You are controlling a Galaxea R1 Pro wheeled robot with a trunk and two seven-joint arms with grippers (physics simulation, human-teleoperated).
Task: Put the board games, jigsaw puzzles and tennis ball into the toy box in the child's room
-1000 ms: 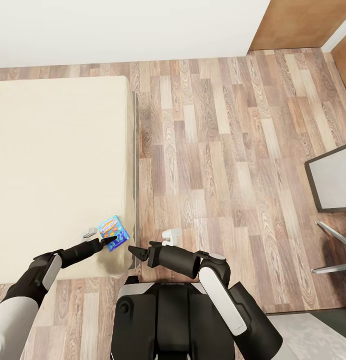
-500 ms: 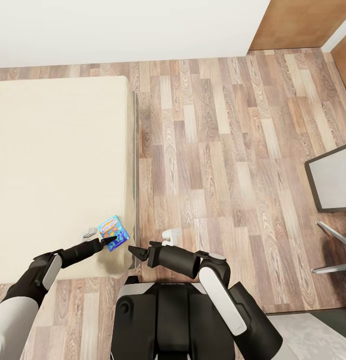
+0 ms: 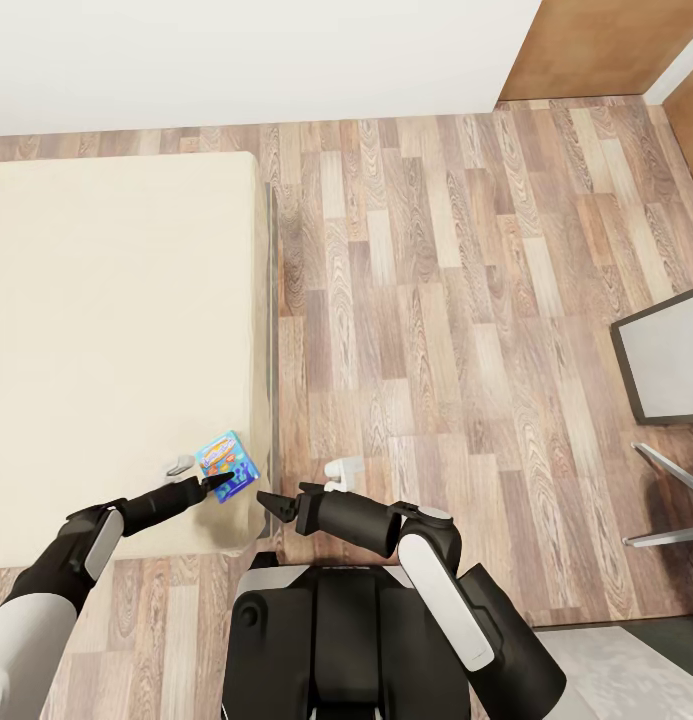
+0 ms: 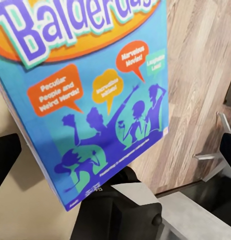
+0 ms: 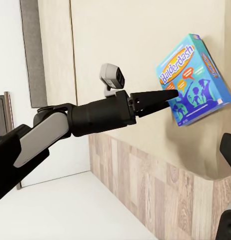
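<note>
Blue game box unmoved on bed, left hand still beside it

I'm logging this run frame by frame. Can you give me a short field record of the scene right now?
location: beside the bed, wood-plank floor
target: blue Balderdash board game, lying near the bed's corner
left gripper: fingertips at the game box edge, grip cannot be told
right gripper: over the bed's corner, apart from the box, holding nothing
other: grey-topped table edge at far right

One board game, one bed, two arms
</note>
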